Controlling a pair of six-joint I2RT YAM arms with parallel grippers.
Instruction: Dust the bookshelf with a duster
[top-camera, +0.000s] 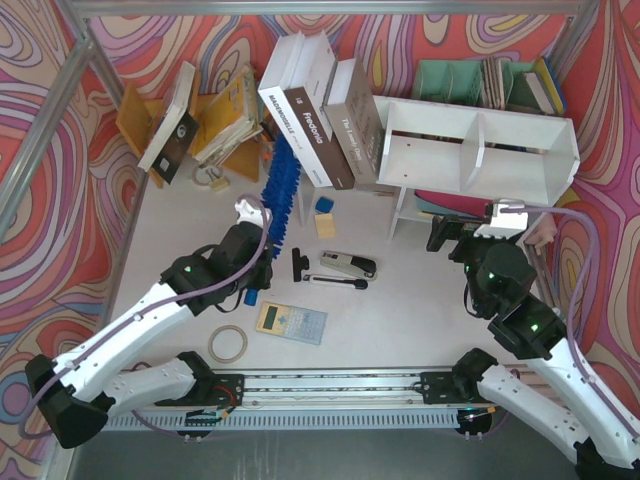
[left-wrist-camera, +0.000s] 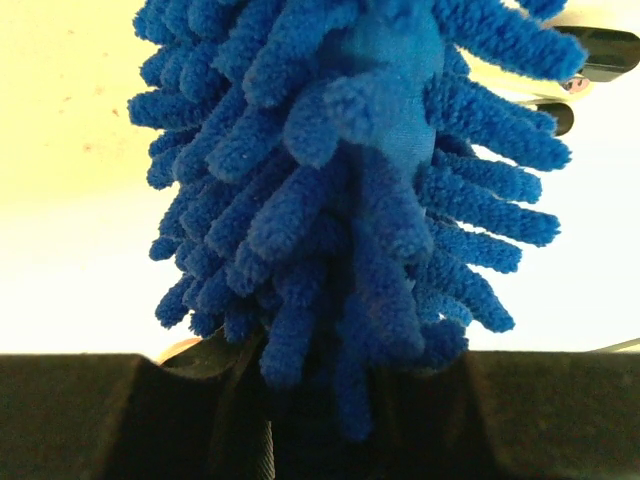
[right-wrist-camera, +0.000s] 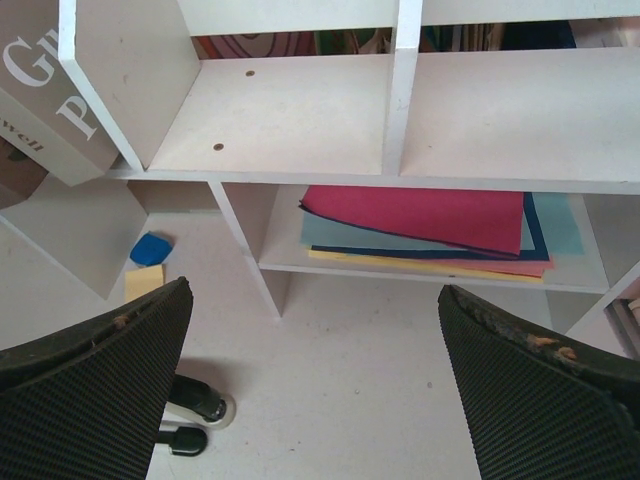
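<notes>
A robot lab cell: swirl-patterned walls (top-camera: 40, 90), aluminium frame (top-camera: 320, 7), arm-mounting rail (top-camera: 330, 385).

Both arms are the same build tbh: the left arm (top-camera: 150, 310) and right arm (top-camera: 560, 385) have white shells with chunky black joints, a tiny green light (top-camera: 187, 268) on a joint, and a lavender cable (top-camera: 262, 225) running along each, away from the silver base rail (top-camera: 330, 385). On the right claw (right-wrist-camera: 312, 290), the fingers (right-wrist-camera: 100, 390) are black and mesh-textured, with orange scuffs.
</notes>
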